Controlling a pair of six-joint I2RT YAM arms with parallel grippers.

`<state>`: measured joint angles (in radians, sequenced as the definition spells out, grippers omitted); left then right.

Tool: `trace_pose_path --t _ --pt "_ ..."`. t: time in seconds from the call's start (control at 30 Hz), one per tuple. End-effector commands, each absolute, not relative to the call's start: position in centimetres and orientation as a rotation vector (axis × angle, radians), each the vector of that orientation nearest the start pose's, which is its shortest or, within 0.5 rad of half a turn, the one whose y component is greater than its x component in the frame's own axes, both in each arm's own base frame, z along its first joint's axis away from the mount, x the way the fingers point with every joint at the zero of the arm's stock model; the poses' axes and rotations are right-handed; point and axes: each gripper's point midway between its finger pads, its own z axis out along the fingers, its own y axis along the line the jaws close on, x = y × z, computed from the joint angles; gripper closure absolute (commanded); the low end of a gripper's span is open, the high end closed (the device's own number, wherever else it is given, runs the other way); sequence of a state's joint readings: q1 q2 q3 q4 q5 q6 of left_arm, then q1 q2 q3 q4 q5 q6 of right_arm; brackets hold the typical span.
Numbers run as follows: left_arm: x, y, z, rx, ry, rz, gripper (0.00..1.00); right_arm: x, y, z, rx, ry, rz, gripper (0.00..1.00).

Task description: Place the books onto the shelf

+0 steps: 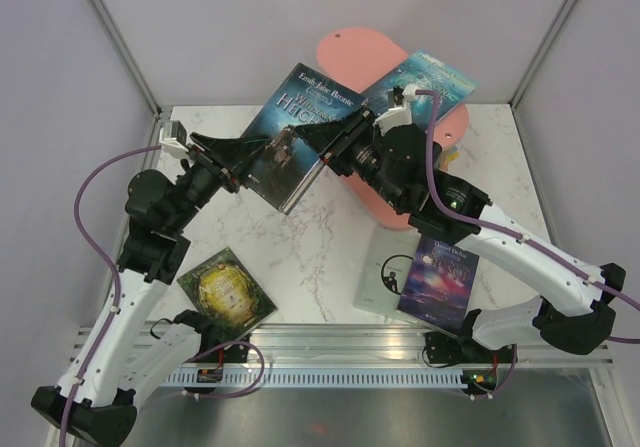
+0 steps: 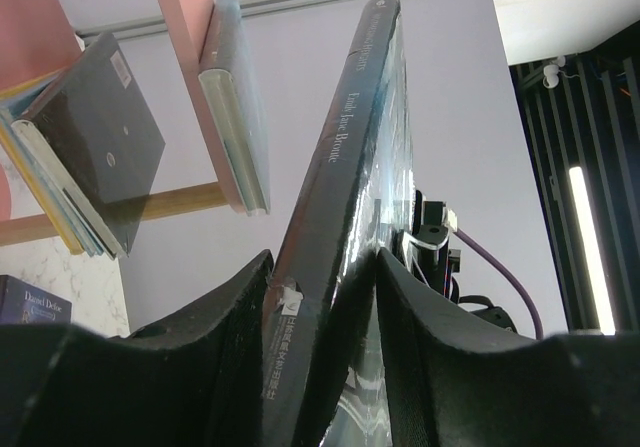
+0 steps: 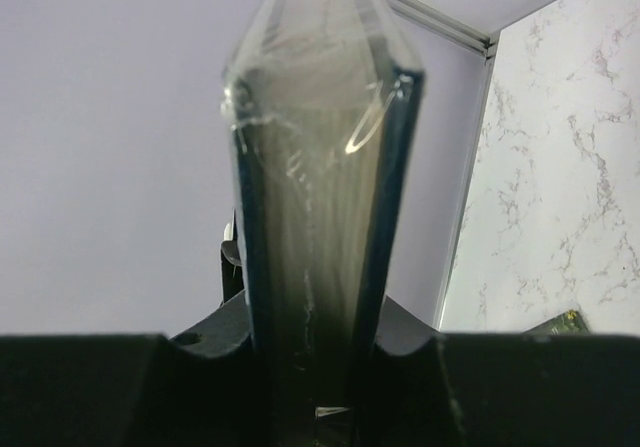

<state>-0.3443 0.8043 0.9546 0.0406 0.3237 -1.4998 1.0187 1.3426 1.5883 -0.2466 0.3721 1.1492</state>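
You had the dark blue book (image 1: 295, 132) suspended in the air between both grippers. The right gripper (image 3: 315, 342) pinched its page edge, fingers tight on both covers. The left gripper (image 2: 325, 267) straddled the spine end. Its fingers appeared to press both covers, though the close view left the firmness uncertain. The shelf (image 1: 350, 52) stood just beyond the jaws, with a teal-blue book (image 1: 425, 82) on it. Step in hand: a two-arm transfer toward the shelf. The next move called for one gripper to let go, so the other could slide the book onto a free tier.
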Motion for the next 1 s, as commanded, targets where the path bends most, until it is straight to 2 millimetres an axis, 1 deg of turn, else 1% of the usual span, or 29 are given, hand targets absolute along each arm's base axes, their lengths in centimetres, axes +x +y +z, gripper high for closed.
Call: trace_pose_path --t 0.0,0.1,0.13,0.2,0.23,0.27,0.3,0.33,0.37,0.4,0.43,0.5,0.53,0.63,0.77,0.87,0.97 --pt "23.6 -19.3 45.0 -0.474 1.514 -1.677 0.98 23.2 37.2 49.1 0.325 1.662 1.509 1.00" --pt "23.7 -19.2 44.7 -0.447 1.542 -1.641 0.98 23.0 36.9 48.8 0.301 1.671 1.492 1.00" --pt "23.6 -19.1 44.7 -0.437 1.544 -1.630 0.98 22.8 36.5 49.0 0.290 1.664 1.482 1.00" --pt "23.8 -19.0 43.5 -0.437 1.591 -1.593 0.98 23.1 35.9 48.7 0.302 1.669 1.443 0.95" --pt "23.8 -19.0 43.3 -0.423 1.595 -1.583 0.98 23.0 35.4 48.9 0.302 1.661 1.435 0.94" --pt "23.8 -19.0 43.2 -0.415 1.602 -1.578 0.98 23.1 35.1 48.7 0.307 1.664 1.416 0.90" --pt "23.8 -19.1 43.0 -0.409 1.613 -1.578 0.98 23.0 35.0 48.8 0.307 1.661 1.413 0.75" --pt "23.8 -19.2 42.7 -0.400 1.623 -1.572 0.98 23.0 34.6 48.9 0.306 1.657 1.404 0.66" --pt "23.8 -19.2 42.7 -0.393 1.628 -1.569 0.98 23.0 34.3 48.7 0.308 1.663 1.390 0.58" --pt "23.6 -19.3 42.8 -0.377 1.631 -1.570 0.98 23.1 34.0 48.6 0.319 1.661 1.373 0.42" --pt "23.7 -19.2 42.5 -0.373 1.645 -1.551 0.98 23.0 33.5 49.0 0.323 1.651 1.366 0.33" --pt "23.7 -19.0 42.6 -0.360 1.653 -1.532 0.98 23.2 32.5 48.9 0.333 1.648 1.316 0.24" --pt "23.6 -18.9 42.2 -0.357 1.671 -1.511 0.98 23.1 31.9 49.3 0.336 1.636 1.308 0.23" --pt "23.5 -18.3 42.2 -0.360 1.668 -1.495 0.98 23.1 30.5 49.9 0.344 1.612 1.271 0.20" --pt "23.7 -17.2 41.5 -0.395 1.670 -1.462 0.98 22.9 29.5 50.2 0.345 1.604 1.246 0.19" --pt "23.6 -16.5 41.2 -0.396 1.685 -1.428 0.98 22.6 28.8 51.0 0.329 1.597 1.230 0.19" --pt "23.6 -16.1 40.5 -0.387 1.705 -1.393 0.98 22.5 26.9 52.1 0.321 1.587 1.158 0.18"
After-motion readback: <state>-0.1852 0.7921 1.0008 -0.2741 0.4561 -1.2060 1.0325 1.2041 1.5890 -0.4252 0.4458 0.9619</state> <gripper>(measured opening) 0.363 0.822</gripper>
